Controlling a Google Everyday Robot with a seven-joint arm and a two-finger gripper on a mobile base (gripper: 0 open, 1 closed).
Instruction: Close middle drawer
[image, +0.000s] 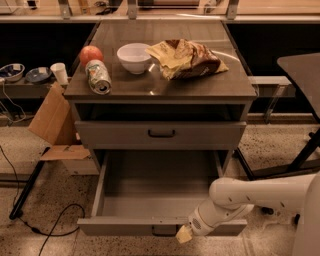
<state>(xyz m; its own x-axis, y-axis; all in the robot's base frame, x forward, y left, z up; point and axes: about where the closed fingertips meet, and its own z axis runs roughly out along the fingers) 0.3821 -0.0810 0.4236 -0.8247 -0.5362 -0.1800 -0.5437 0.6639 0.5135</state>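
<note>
The middle drawer (120, 226) is pulled far out of the grey cabinet, and its empty grey inside (160, 185) shows. Its small dark pull handle (164, 231) sits at the centre of the front panel. The uppermost drawer front (161, 134) above it is closed. The lowest drawer is hidden under the open one. My gripper (184, 234), with a yellowish tip on a white arm coming from the lower right, is at the drawer's front panel just right of the handle.
On the cabinet top lie an apple (91, 53), a tipped can (98, 76), a white bowl (134, 57) and a chip bag (187, 58). A cardboard box (52, 122) and a floor cable (50, 225) are at the left. A dark table (302, 65) stands at the right.
</note>
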